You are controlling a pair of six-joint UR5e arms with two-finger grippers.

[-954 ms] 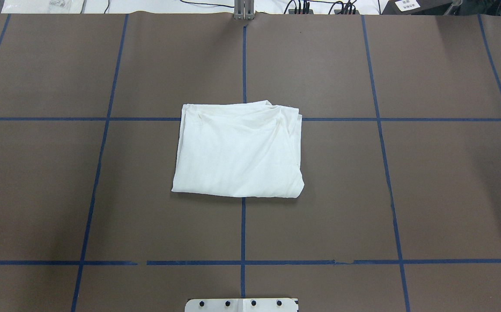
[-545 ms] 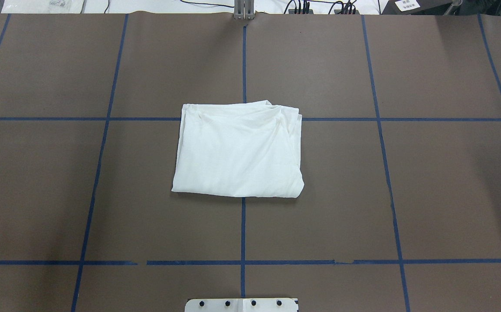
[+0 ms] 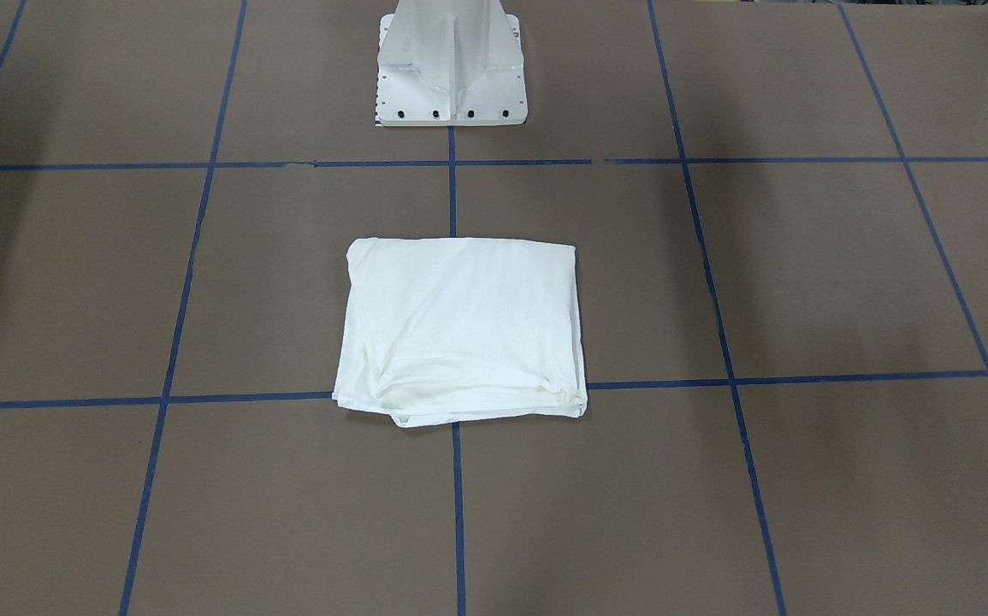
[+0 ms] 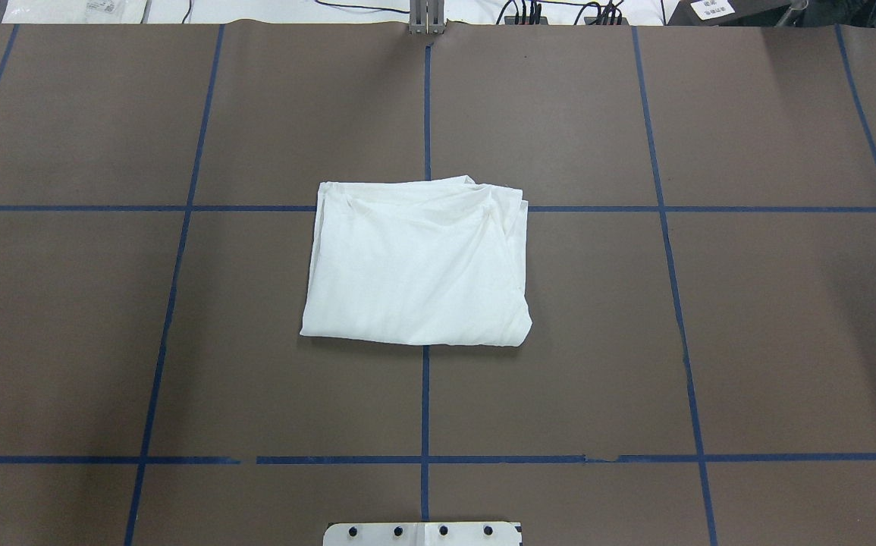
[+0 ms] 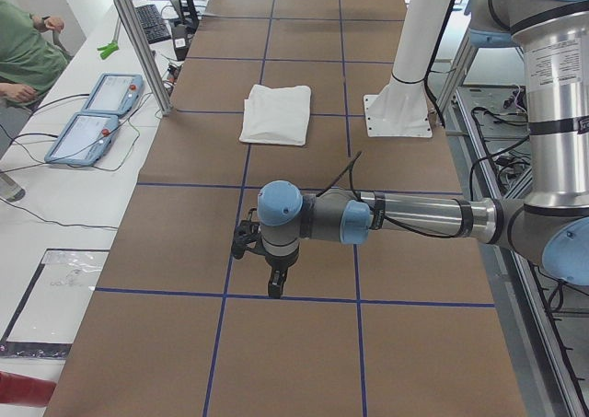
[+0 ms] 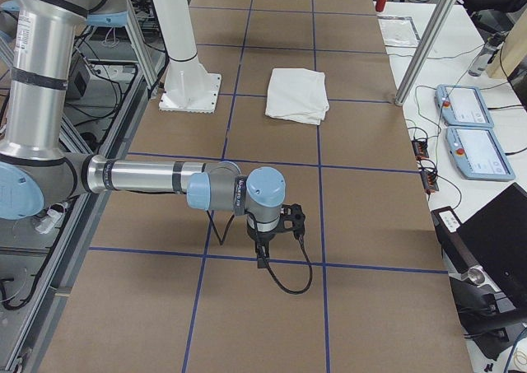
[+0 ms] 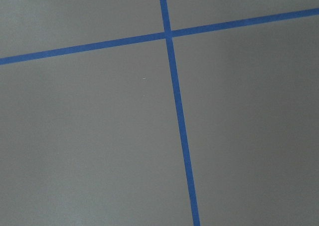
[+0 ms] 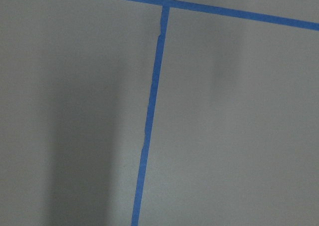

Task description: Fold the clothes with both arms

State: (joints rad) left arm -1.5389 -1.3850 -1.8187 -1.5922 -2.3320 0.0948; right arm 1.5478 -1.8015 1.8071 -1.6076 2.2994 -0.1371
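Only side views catch left claw (image 5: 274, 286) and right claw (image 6: 262, 260); cannot tell their spread; T-shirt (image 4: 415, 265) lies folded.

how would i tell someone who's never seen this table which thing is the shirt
Start at the brown table gridded with blue tape. Just ahead of the white pedestal base, the T-shirt lies folded into a rectangle across the central tape line. Unlike the base, it is soft, creased cloth.

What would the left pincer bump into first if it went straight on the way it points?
The left pincer points down, so probably the bare brown table, close to a blue tape line. The folded white shirt lies far off, out of its way.
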